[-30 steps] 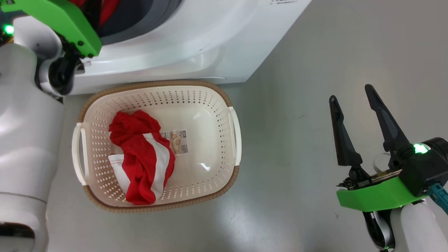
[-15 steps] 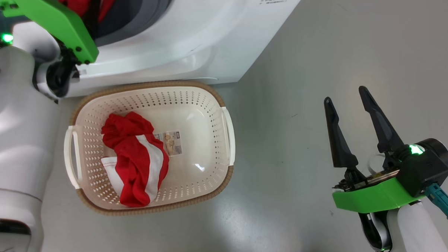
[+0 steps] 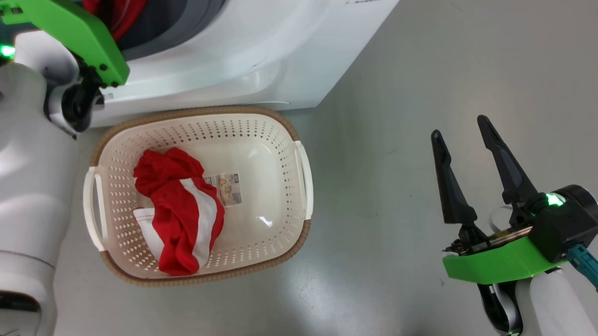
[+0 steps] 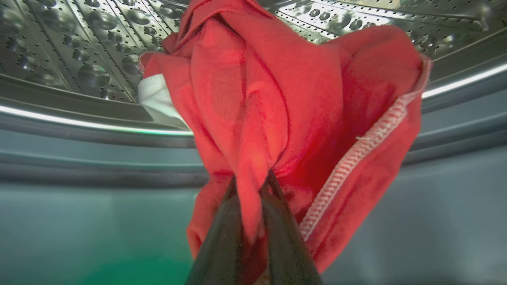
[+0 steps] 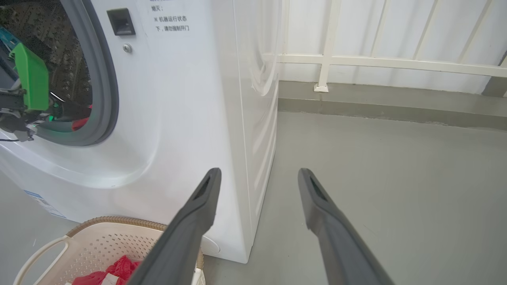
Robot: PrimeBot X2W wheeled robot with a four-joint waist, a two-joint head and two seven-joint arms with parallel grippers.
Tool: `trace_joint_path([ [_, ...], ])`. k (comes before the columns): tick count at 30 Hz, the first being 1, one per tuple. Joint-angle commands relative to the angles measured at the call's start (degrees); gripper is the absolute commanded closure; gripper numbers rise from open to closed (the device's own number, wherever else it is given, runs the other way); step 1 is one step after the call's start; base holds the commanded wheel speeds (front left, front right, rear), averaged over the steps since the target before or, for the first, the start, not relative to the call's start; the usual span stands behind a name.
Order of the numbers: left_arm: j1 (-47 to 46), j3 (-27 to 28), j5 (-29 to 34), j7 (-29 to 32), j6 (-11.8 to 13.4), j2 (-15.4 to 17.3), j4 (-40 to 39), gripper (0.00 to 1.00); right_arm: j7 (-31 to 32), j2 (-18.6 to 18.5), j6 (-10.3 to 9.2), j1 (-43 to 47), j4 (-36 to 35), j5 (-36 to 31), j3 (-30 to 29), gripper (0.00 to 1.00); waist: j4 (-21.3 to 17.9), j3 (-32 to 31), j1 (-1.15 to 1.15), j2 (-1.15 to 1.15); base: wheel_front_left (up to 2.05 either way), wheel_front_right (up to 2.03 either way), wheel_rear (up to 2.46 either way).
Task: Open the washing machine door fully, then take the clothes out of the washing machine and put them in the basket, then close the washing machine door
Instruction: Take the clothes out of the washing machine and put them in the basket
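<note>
White washing machine [image 3: 243,46] stands with drum mouth open; door step judged done. Cream basket [image 3: 279,152] sits on floor just before it, one red-and-white garment [image 3: 178,208] inside. You are mid-unloading: left claw [image 4: 252,186] pinched shut on second red garment [image 4: 277,99], cloth bunched before steel drum. Right claw [image 3: 458,127] spread wide, empty, well apart over floor. Next move: draw garment clear of rubber ring, swing over basket, release. Watch for trailing hem snagging.

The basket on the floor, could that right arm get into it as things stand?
Probably yes: the right gripper hangs open over bare floor beside the basket, with nothing between them.
</note>
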Motion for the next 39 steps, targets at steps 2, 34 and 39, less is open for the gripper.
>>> trace_joint_path([
  [2,-0.74,0.35,0.5,-1.38,-0.54,2.4,-0.63,1.0,-0.37,-0.19,0.25,-0.4,-1.16,0.65,1.39,0.0,0.16,-0.08,0.0,0.0,0.0,0.0,0.0],
  [34,12.49,-1.77,5.88,-23.88,2.74,4.05,-13.08,1.0,-0.37,-0.19,0.25,0.73,0.14,-0.38,0.88,0.0,3.54,-6.87,0.0,0.0,0.0,0.0,0.0],
  [39,18.08,-1.45,6.83,-24.04,4.3,4.23,-19.0,1.0,-0.37,-0.19,0.25,1.36,0.59,-0.46,0.99,0.0,3.88,-9.41,0.0,0.0,0.0,0.0,0.0],
])
